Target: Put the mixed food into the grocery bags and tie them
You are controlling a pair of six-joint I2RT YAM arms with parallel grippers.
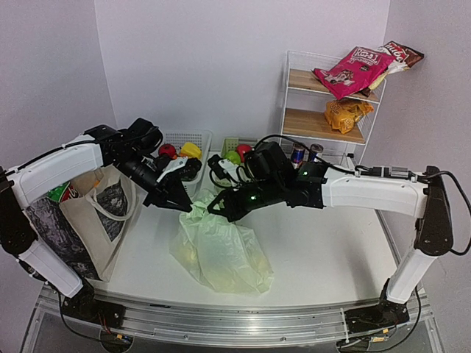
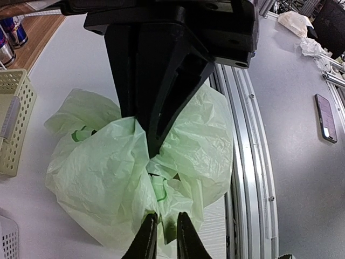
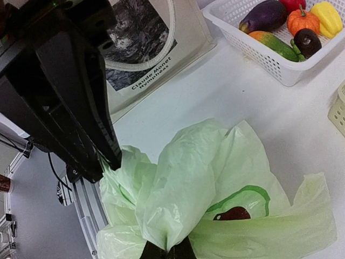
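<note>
The pale-green plastic grocery bag printed with avocados lies bunched on the table between both arms. My left gripper is at its left top, its fingers a narrow gap apart as they open and let go of the plastic. My right gripper is shut on another gathered fold of the plastic bag and reaches in from the right. The beige canvas tote with its print panel stands at the left. The plastic hides what the green bag holds.
A wire shelf at the back right holds pink and brown snack packets and an orange one. Two drink cans stand on its bottom board. Behind the bag sits a white basket of vegetables. A cream basket is near.
</note>
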